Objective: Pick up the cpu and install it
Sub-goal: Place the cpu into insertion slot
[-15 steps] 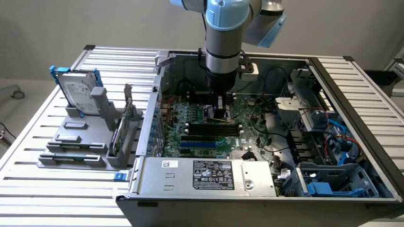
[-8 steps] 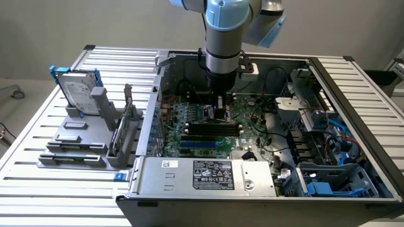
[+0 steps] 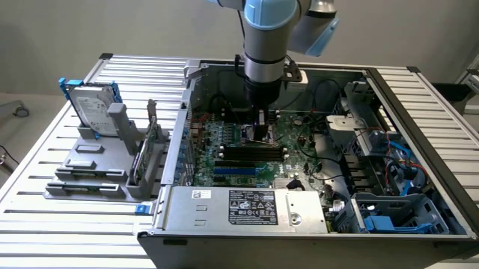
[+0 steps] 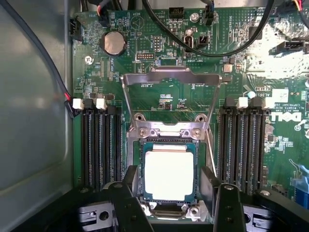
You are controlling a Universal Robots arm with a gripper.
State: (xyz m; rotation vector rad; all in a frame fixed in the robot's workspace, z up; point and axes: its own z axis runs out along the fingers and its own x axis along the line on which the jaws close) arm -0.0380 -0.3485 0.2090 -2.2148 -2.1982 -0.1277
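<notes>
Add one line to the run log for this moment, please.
end effector: open, fingers either side of cpu | cpu: lying flat in socket | load plate: flipped open

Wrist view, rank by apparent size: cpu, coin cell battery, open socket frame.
1. open socket frame
2. cpu
3. coin cell battery
The frame's outline is much larger than the cpu, so it is clearly first. There are no ties.

HDD (image 3: 91,109) w/ blue bracket in grey rack (image 3: 90,168); coin cell (image 4: 112,42) on mobo (image 4: 91,82); RAM slots (image 4: 99,145)
</notes>
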